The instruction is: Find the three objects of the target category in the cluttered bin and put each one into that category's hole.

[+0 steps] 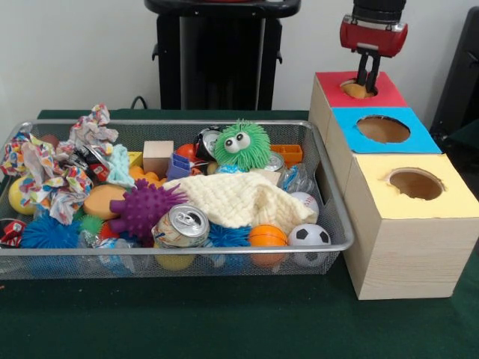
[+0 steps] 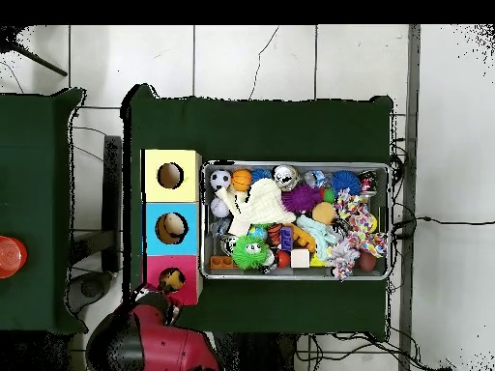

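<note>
The silver wire mesh bin (image 1: pixel 329 196) sits on the green table, full of mixed toys, cans, balls and cloth; it also shows in the overhead view (image 2: pixel 295 166). The red-surround hole (image 1: pixel 352 84) is on the far wooden box of a row of three, and in the overhead view (image 2: pixel 171 280) it is the box nearest the robot. My red and black gripper (image 1: pixel 366 79) hangs straight down over this hole, its tip at the opening. A tan-orange object (image 1: pixel 356 92) shows in the hole just under the tip. I cannot see whether it is held.
The blue-surround hole (image 1: pixel 383 129) and the yellow-surround hole (image 1: pixel 415 183) are on the neighbouring boxes, right of the bin. In the bin lie a green furry toy (image 1: pixel 241 144), a purple spiky ball (image 1: pixel 142 207), a drink can (image 1: pixel 182 225), a cream cloth (image 1: pixel 239 198) and a small football (image 1: pixel 309 235).
</note>
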You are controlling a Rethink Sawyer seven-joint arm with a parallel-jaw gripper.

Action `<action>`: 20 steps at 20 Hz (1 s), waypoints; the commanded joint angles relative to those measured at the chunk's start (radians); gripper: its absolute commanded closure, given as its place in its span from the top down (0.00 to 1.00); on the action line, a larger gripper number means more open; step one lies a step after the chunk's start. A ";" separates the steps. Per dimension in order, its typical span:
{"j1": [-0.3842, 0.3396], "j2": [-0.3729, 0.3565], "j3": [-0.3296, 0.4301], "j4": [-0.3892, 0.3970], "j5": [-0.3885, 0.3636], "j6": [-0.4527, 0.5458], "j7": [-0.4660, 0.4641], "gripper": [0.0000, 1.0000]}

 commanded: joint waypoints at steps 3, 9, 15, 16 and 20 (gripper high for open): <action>0.007 0.036 0.007 -0.043 0.077 0.017 0.223 0.00; 0.010 0.029 0.005 -0.042 0.085 0.025 0.215 0.00; 0.014 -0.001 -0.016 -0.045 0.080 0.072 0.194 0.00; 0.013 -0.003 -0.015 -0.043 0.080 0.069 0.195 0.00; 0.003 -0.005 -0.015 -0.043 0.071 0.076 0.184 0.00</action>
